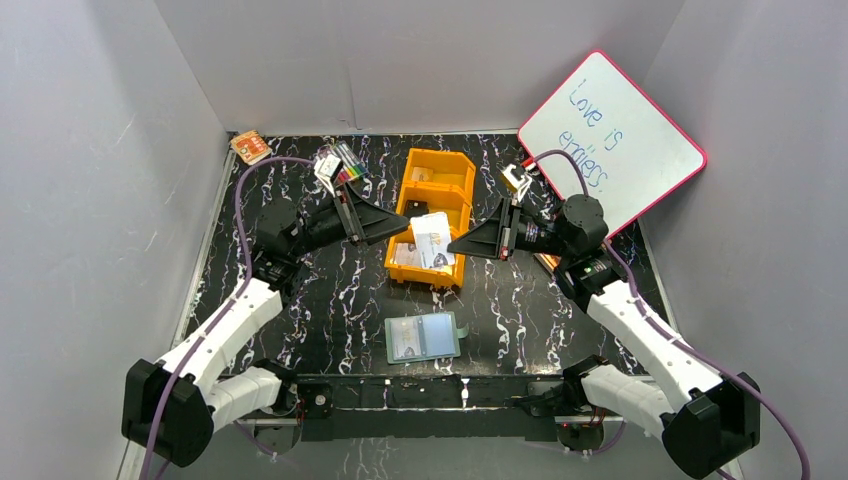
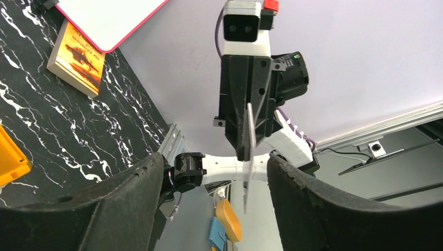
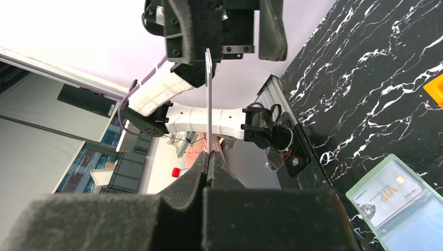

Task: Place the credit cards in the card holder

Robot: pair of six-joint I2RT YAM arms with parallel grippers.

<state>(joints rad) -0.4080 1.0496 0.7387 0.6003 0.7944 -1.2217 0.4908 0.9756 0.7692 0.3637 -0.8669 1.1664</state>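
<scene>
aloft, right gripper pinching credit card

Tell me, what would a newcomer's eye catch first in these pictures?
Over the orange tray the right gripper pinches a credit card, and the left gripper stands open around its other end. Nearer the arm bases, the card holder lies open on the table with a VIP card inside.

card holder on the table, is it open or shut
Open. The card holder lies spread flat with both inner panels facing up; a card shows on one panel.
</scene>
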